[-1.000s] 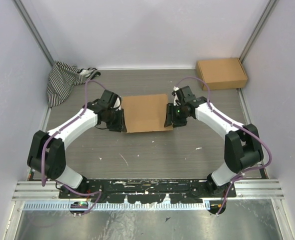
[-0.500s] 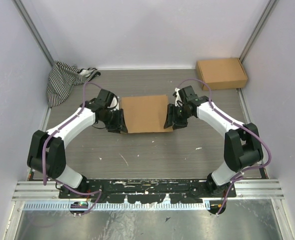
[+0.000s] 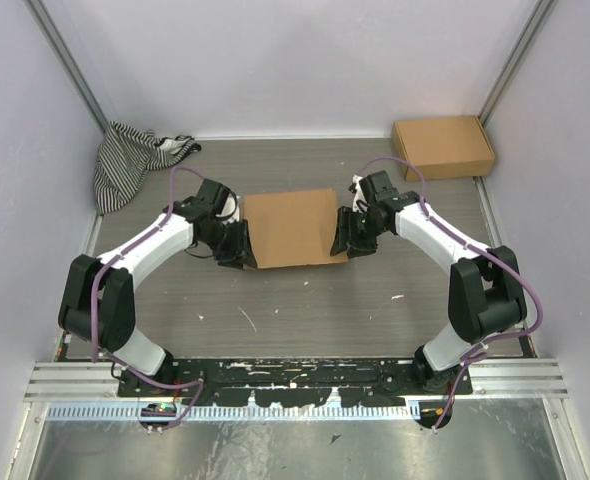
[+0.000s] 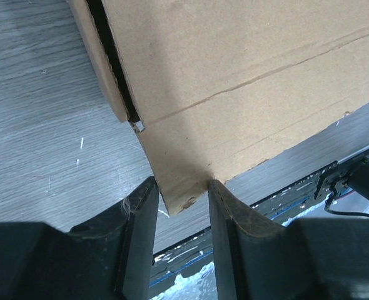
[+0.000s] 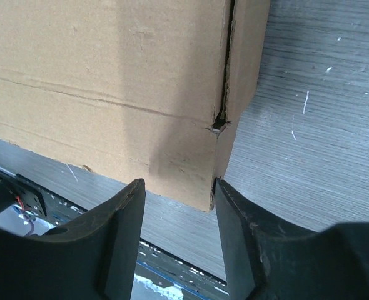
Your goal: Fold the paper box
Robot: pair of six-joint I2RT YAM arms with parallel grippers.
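Striped cloth (image 3: 125, 160) lies at the far left corner of the table (image 3: 305, 310), well clear of the work. My left claw (image 3: 237, 250) sits at the near left corner of the paper box (image 3: 290, 225), which lies flat in the middle of the table with its top panel down. In the wrist view that corner is wedged between my two fingers (image 4: 141, 212) and touches both. The jaws stand about half apart, and I cannot tell whether they clamp or only bracket it. A side flap (image 4: 97, 56) stands just outside the top panel, with a dark gap between them. My right claw (image 3: 343, 240) mirrors this at the near right corner. It is half open, and the corner is against one finger only. A finished brown box (image 3: 443, 146) sits at the far right and plays no part. Judgement: the step is seating the front edge, and the box is nearly closed. To do it well, I should push both corners in together and evenly, keeping the side flaps from splaying out. Uneven pressure would likely skew the box or crush a corner.
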